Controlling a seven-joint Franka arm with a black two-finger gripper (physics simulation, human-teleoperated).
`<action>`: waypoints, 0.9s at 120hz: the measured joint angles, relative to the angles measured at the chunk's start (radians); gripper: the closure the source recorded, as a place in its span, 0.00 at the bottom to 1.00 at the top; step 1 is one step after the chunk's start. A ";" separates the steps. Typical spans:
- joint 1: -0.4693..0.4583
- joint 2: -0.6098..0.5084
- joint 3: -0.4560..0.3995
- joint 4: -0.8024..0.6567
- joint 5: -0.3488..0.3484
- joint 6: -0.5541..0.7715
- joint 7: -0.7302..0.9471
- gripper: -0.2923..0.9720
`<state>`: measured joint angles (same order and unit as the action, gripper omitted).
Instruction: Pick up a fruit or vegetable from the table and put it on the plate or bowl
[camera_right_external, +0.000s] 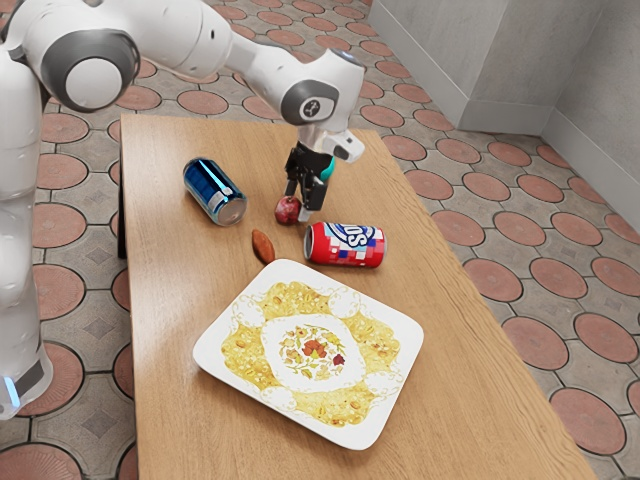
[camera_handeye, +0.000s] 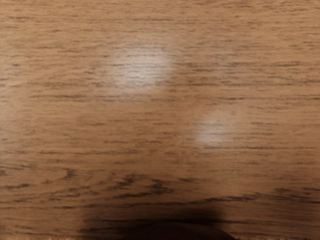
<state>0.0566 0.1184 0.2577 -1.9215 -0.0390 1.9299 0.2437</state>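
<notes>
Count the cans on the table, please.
2. A blue can lies on its side toward the exterior view's left of the apple; a red can lies on its side toward that view's right of it, near the plate's far edge. None seems hidden.

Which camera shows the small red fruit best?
The exterior view: the red fruit sits whole on the table by the gripper. The wrist view gives a dark blur under the hand, probably that fruit.

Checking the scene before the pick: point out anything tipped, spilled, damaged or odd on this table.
Two drink cans are tipped over: the shiny blue metal can and the red soda can both lie on their sides on the wooden table. No spill shows. The patterned square plate looks sound.
</notes>
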 joint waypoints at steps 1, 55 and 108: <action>0.000 0.000 0.000 0.000 0.000 0.000 0.000 0.23; 0.001 0.004 0.002 -0.002 0.002 -0.039 0.007 0.23; -0.004 0.013 0.001 -0.001 0.005 -0.037 0.007 0.51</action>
<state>0.0524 0.1318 0.2590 -1.9227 -0.0341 1.8928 0.2504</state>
